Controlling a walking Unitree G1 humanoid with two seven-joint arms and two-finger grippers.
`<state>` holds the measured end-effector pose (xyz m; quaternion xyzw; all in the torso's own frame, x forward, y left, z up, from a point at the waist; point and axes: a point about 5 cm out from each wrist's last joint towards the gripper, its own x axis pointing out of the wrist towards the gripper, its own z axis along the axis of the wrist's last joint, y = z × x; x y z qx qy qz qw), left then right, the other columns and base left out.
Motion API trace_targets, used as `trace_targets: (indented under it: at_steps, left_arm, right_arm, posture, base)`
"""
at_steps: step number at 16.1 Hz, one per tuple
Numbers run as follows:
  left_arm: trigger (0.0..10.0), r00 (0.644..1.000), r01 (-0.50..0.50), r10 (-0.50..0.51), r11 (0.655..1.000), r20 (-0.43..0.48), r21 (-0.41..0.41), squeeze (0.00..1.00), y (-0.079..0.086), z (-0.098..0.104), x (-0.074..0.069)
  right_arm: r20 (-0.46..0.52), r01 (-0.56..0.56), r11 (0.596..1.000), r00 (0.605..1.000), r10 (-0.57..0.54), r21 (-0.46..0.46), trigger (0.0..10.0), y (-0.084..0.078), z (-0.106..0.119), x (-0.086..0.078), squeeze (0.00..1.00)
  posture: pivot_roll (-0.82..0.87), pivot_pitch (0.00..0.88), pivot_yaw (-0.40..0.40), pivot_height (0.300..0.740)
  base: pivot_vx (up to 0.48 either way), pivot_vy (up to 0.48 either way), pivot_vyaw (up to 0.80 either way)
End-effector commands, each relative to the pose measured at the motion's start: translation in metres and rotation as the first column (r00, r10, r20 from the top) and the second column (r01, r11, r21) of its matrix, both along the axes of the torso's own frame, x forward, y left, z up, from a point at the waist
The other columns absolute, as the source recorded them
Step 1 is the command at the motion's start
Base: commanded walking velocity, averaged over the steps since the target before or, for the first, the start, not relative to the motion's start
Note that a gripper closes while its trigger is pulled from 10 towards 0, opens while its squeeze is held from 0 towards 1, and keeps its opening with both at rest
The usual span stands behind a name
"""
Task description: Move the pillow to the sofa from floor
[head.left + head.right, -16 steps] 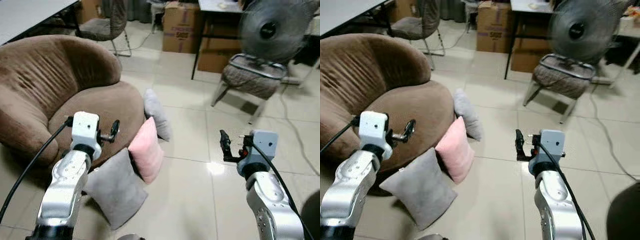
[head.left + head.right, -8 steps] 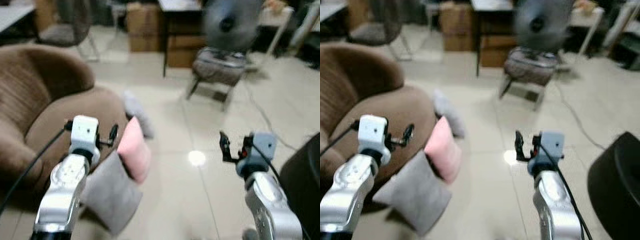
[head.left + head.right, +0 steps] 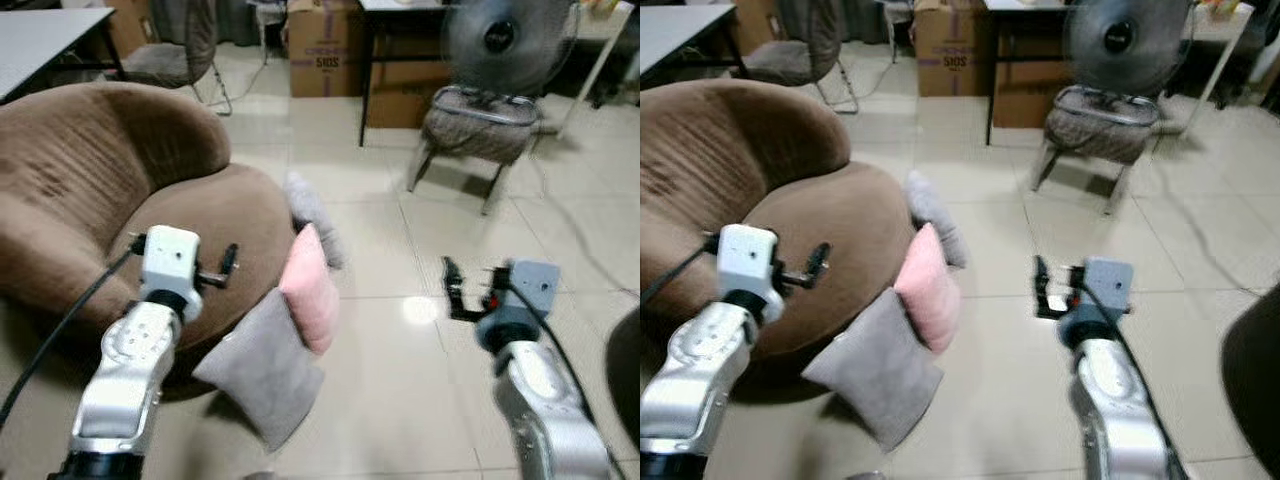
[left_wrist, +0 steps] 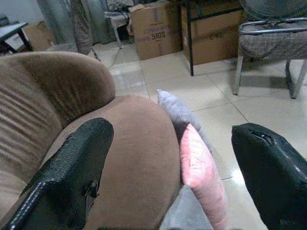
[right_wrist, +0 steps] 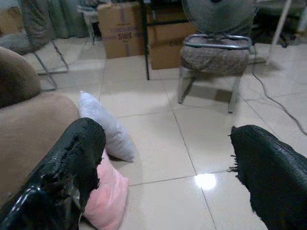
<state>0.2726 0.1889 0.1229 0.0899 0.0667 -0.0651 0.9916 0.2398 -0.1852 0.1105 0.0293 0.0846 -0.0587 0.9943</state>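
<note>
Three pillows stand on the tiled floor, leaning against the front of the round brown sofa (image 3: 110,190): a large grey pillow (image 3: 262,365) nearest me, a pink pillow (image 3: 308,290) behind it, and a pale grey pillow (image 3: 315,215) farthest back. My left gripper (image 3: 228,265) hovers open over the sofa seat's front edge, just left of the pink pillow, with nothing in it. My right gripper (image 3: 452,290) hangs open over bare tiles, well to the right of the pillows. In the left wrist view the pink pillow (image 4: 201,172) lies between the spread fingers (image 4: 72,167).
A metal chair (image 3: 478,130) carrying a fan (image 3: 497,40) stands at the back right, with cardboard boxes (image 3: 325,48) behind it under a black-legged table. Another chair (image 3: 172,55) and a white tabletop (image 3: 40,30) are at the back left. A dark round object (image 3: 628,370) sits at the right edge.
The camera swung right, blurred, then back left, so the whole scene has shifted. The pillows lie where they were. Both grippers keep the same open pose.
</note>
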Motion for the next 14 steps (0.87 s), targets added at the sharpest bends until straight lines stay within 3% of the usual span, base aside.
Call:
trace_targets:
  at_steps: [1, 11, 14]
  left_arm:
    - [10.0, 1.0, -0.006, 0.006, 1.0, -0.007, 0.018, 0.0, 0.0036, -0.0009, -0.001]
    - [10.0, 1.0, -0.009, 0.009, 1.0, -0.011, 0.023, 0.0, 0.0042, -0.0045, -0.0035]
    - [10.0, 1.0, -0.017, 0.017, 1.0, 0.013, 0.007, 0.0, 0.0006, -0.0016, -0.0021]
  right_arm:
    - [0.005, -0.006, 1.0, 1.0, 0.006, 0.003, 10.0, 0.0025, 0.0, 0.002, 0.0]
    - [0.013, -0.025, 0.999, 1.0, 0.026, -0.024, 10.0, 0.0055, 0.0012, 0.007, 0.0]
    - [0.019, -0.033, 0.999, 0.999, 0.034, -0.032, 10.0, 0.0052, 0.0024, 0.0109, 0.0]
  posture:
    - [0.02, 0.0, 0.036, 0.74]
    - [0.02, 0.0, 0.036, 0.74]
    - [0.02, 0.0, 0.025, 0.74]
  base:
    - [0.0, 0.33, 0.0]
    - [0.0, 0.328, 0.0]
    - [0.0, 0.0, 0.0]
